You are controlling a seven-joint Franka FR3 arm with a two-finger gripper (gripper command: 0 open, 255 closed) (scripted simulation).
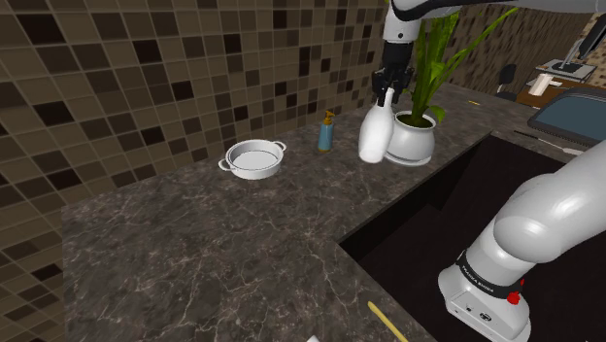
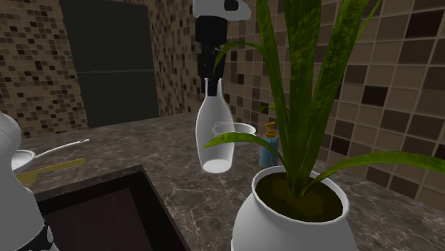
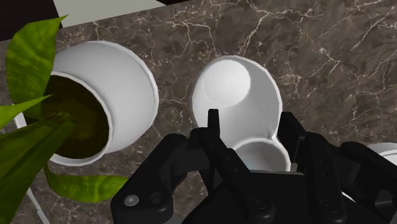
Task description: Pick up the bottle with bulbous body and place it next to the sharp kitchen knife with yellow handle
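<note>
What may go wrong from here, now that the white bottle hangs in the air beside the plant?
The fingers grip the white bottle only at its narrow neck; the wide body may swing or slip.
The plant stands close, so a sideways move may brush its leaves or pot.
The way to the yellow-handled knife likely passes the sink; a dropped bottle would fall in.

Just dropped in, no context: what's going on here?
The arm's gripper has its fingers shut on the neck of the white bulbous bottle and holds it above the dark marble counter, right beside the white plant pot. The yellow-handled knife lies far off at the counter's near edge in the shoulder view, so the placing is not yet done.
</note>
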